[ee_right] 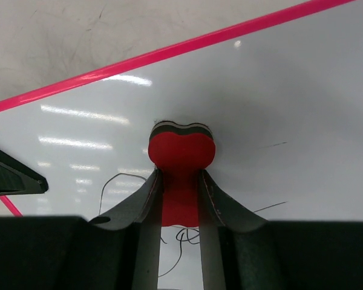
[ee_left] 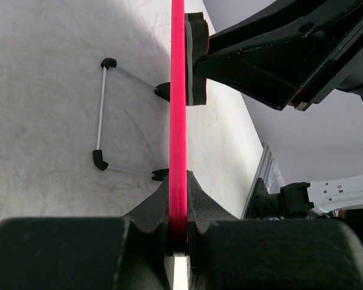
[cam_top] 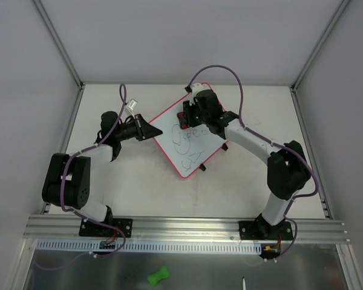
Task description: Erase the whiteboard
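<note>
The whiteboard [cam_top: 184,138], white with a red-pink frame and black scribbles, lies angled on the table's middle. My left gripper [cam_top: 150,129] is shut on its left corner; the left wrist view shows the frame edge [ee_left: 178,115] pinched between the jaws. My right gripper [cam_top: 185,117] is shut on the red bone-shaped eraser [ee_right: 181,158] and presses it on the board's upper part [ee_right: 278,90]. The eraser's edge also shows in the left wrist view [ee_left: 195,57] against the board. Black pen lines [ee_right: 181,238] lie under the right fingers.
The board's wire stand [ee_left: 101,112] with black tips lies on the table behind it. A green bone-shaped thing [cam_top: 158,276] and a white pen [cam_top: 244,283] lie below the rail at the near edge. Frame posts stand at the back corners.
</note>
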